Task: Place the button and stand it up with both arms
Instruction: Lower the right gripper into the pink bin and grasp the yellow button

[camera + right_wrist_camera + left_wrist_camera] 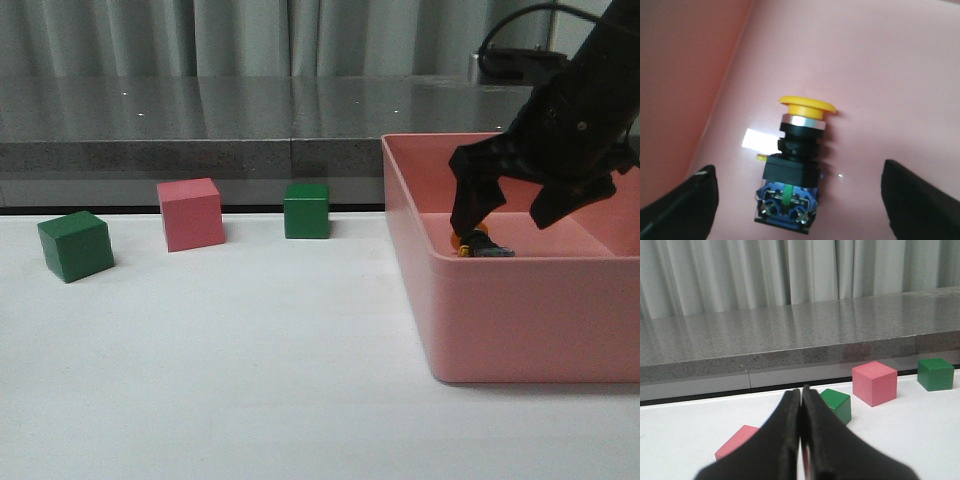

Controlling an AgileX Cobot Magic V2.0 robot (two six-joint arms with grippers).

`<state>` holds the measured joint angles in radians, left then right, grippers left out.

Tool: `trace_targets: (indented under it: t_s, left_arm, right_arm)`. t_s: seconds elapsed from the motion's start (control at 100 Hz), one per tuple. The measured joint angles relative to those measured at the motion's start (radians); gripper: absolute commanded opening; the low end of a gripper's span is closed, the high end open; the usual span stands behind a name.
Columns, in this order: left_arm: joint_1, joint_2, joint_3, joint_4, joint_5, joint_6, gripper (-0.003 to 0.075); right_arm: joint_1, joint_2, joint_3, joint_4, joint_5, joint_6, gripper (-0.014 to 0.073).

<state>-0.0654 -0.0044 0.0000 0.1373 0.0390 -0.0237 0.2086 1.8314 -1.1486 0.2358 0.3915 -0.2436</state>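
One yellow-capped push-button switch [795,167] lies in pink plastic bin [500,320]; right gripper [800,210] spread wide around it. Left gripper [801,440] closed, empty. Two green cubes [76,245] [306,210], one pink cube [190,213] in front view.

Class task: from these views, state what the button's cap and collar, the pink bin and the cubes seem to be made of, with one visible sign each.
Button: cap looks like smooth yellow plastic; collar probably polished metal, bright and silvery.
Pink bin: likely moulded plastic, with rounded rim and a glossy glare patch inside.
Green cube and pink cube: matte, evenly coloured; painted wood or foam, cannot tell.
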Motion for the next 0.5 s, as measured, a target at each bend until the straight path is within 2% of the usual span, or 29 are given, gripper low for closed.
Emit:
trace_targets:
  t_s: [0.14,0.21,0.28,0.4,0.45,0.5]
  left_arm:
    - [0.000,0.000,0.000,0.000,0.000,0.000,-0.0019]
    - [0.000,0.000,0.000,0.000,0.000,0.000,-0.0020]
    - [0.000,0.000,0.000,0.000,0.000,0.000,-0.0020]
    - [0.000,0.000,0.000,0.000,0.000,0.000,-0.0020]
    - [0.000,0.000,0.000,0.000,0.000,0.000,-0.0020]
    - [0.000,0.000,0.000,0.000,0.000,0.000,-0.0020]
  right_arm:
    - [0.007,0.054,-0.005,0.000,-0.014,0.000,0.0639]
    - [0.013,0.076,-0.005,0.000,-0.016,0.000,0.0577]
    - [0.015,0.092,-0.005,0.000,-0.019,0.000,0.0450]
    - [0.015,0.099,-0.010,0.000,-0.019,-0.002,0.0164]
    - [0.015,0.099,-0.011,0.000,-0.013,-0.002,0.0092]
    - [0.015,0.095,-0.014,0.000,0.004,-0.002,0.0055]
